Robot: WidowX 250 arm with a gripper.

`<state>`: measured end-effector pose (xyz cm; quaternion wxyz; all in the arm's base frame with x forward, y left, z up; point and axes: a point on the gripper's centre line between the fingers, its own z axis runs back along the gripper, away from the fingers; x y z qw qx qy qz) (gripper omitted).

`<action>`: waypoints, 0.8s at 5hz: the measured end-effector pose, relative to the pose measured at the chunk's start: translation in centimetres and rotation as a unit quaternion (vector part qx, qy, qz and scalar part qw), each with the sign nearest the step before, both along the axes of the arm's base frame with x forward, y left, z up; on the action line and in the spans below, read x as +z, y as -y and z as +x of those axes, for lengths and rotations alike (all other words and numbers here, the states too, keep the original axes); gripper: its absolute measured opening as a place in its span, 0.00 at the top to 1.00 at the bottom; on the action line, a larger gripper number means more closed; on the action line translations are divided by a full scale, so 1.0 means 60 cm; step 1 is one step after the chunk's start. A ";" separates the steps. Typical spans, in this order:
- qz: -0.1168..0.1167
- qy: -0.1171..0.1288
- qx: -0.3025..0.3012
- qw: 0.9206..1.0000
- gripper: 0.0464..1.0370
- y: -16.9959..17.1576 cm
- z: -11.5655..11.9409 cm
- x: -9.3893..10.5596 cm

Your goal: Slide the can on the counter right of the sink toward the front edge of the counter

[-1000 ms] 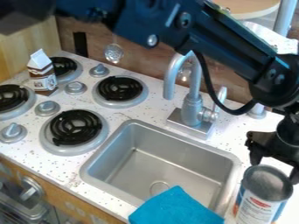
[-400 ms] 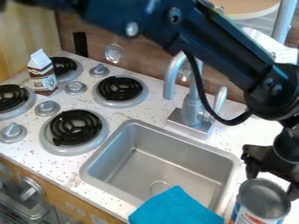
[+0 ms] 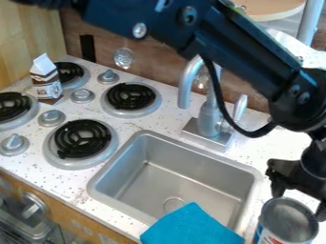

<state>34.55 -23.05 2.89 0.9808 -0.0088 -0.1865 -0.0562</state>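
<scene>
At the lower right, the gripper is open behind a metal can, its fingers against the can's far side. The can has a grey top and a white, blue and red label, and its lower part runs past the bottom edge of the view. It is right of the sink; whether it touches the counter cannot be told.
A blue cloth lies over the sink's front edge. Behind the sink stands the faucet, with the arm above it. On the left are several stove coils, knobs and a brown-and-white carton.
The gripper and the can have moved together toward the bottom of the view, and less of the can's label shows. The arm's upper part has shifted left.
</scene>
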 end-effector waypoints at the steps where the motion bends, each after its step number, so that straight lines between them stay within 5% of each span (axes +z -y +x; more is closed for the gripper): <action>1: -0.030 0.018 0.010 0.999 0.06 0.017 0.021 0.037; 2: -0.049 0.020 0.020 0.998 0.05 0.009 0.031 0.086; 4: -0.070 -0.054 -0.005 0.996 0.04 -0.019 -0.035 0.181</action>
